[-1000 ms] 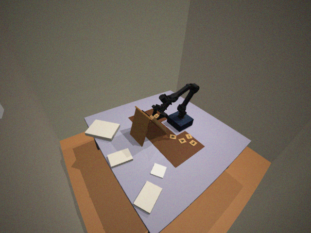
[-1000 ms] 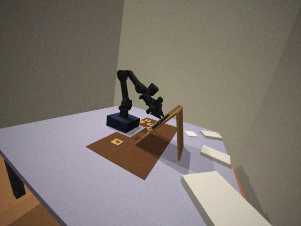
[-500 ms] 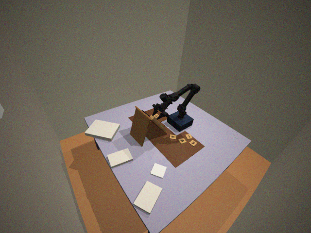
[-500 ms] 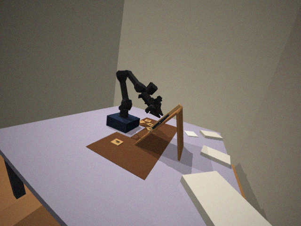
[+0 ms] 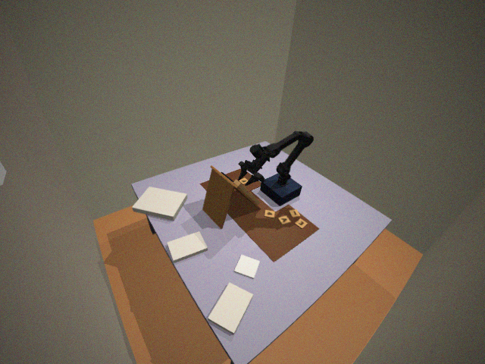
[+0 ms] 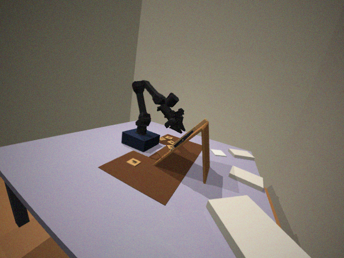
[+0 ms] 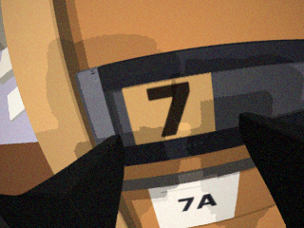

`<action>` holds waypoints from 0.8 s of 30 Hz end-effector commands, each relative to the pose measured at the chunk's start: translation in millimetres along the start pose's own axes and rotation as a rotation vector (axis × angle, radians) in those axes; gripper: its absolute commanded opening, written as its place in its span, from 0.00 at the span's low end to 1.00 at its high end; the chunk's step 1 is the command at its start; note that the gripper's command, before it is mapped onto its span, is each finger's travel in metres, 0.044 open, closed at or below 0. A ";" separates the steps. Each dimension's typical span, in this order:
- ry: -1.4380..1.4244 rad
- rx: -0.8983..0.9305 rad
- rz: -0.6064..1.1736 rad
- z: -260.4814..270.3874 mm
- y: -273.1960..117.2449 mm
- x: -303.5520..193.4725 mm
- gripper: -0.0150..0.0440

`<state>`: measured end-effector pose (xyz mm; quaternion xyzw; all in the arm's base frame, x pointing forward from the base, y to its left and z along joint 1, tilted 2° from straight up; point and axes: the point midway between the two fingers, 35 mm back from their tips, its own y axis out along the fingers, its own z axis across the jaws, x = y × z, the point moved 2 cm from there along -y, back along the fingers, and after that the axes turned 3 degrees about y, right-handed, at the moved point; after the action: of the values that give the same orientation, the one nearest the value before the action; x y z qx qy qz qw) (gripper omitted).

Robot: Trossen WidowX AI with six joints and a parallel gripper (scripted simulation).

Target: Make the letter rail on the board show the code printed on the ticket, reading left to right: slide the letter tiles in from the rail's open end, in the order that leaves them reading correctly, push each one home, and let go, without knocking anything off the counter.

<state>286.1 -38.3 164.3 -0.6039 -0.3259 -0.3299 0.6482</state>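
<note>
My gripper (image 5: pixel 245 181) (image 6: pixel 182 131) (image 7: pixel 181 133) is open at the tilted wooden board (image 6: pixel 205 150) (image 7: pixel 190 24). In the wrist view a tile with a 7 (image 7: pixel 190 104) lies in the dark rail (image 7: pixel 152 64), between and beyond the open fingertips. A narrow gap separates it from the grey end block (image 7: pixel 97 109) on the left; the rail shows no tile to its right. The ticket (image 7: pixel 228 187) below reads 7A. One loose tile (image 6: pixel 134 162) lies on the brown mat (image 5: pixel 273 244) (image 6: pixel 158 191) on one side of the board; several lie on the other.
White slabs (image 5: pixel 159 202) (image 5: pixel 187 246) (image 5: pixel 231 307) and a thin white square (image 5: pixel 247 265) (image 6: pixel 218 152) lie behind the board. The arm's dark blue base (image 5: pixel 280 189) (image 6: pixel 140 140) stands in front of it. The lilac counter's edges (image 5: pixel 183 280) drop off beyond the slabs.
</note>
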 end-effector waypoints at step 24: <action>-0.004 0.003 -0.002 1.9 -12.4 1.4 0.75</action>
<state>276.5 -37.7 169.9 -0.6042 -0.3249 -0.3293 0.6488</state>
